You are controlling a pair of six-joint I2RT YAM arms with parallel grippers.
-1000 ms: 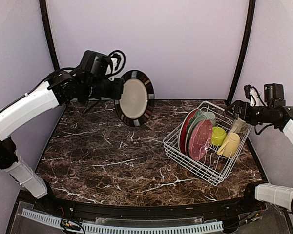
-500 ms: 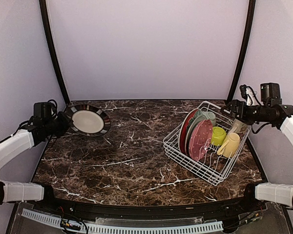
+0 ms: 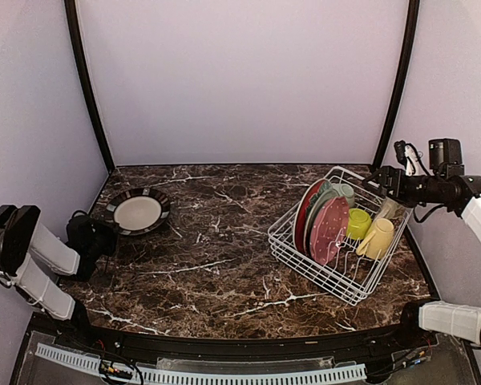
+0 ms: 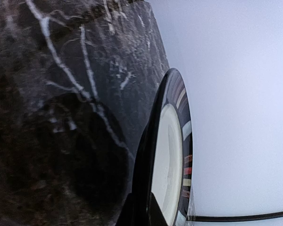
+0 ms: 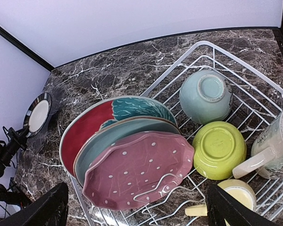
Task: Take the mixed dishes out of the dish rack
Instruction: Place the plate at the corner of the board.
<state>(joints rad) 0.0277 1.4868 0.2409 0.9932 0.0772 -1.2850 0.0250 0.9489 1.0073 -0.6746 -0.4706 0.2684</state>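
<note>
The right gripper (image 3: 378,176) hangs with its fingers spread wide and nothing between them. The dish rack (image 5: 212,45) sits directly below and just ahead of it, so this arm is by far the nearer one. Closest under the fingers the pink dotted plate (image 5: 137,170) stands on edge, its rim running from one finger across to the other and the lime bowl (image 5: 219,149) just beside it, so I judge the wrist must turn to pinch that rim. The left gripper (image 3: 92,239) sits well apart from the rack, holding a dark plate (image 3: 138,211) just above the table (image 3: 224,273), and its fingers are closed on the rim.
</note>
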